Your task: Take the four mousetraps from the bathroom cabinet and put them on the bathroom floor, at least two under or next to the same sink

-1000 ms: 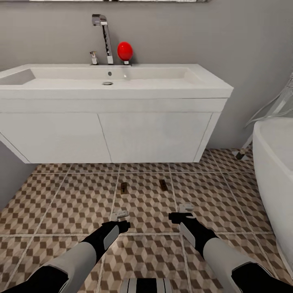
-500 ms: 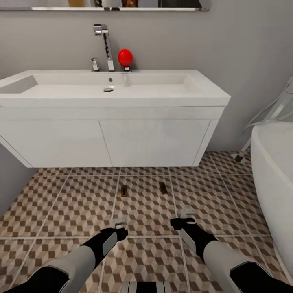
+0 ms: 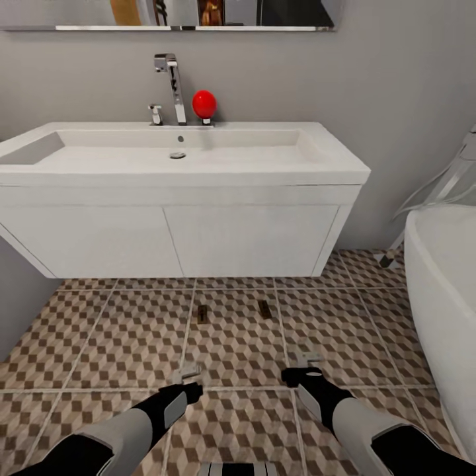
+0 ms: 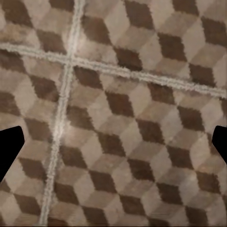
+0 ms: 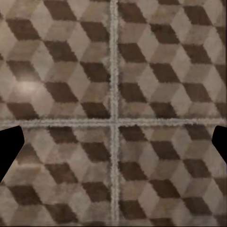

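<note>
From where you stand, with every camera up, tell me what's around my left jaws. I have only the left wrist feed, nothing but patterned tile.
Observer: Two mousetraps lie on the bathroom floor ahead, the left mousetrap and the right mousetrap, both just in front of the sink.
Operator: Say whether either arm holds one.
Observer: No. The left gripper and the right gripper both hang open over bare tile.
Operator: Report obstacles on the right.
Observer: A white bathtub stands along the right side.
</note>
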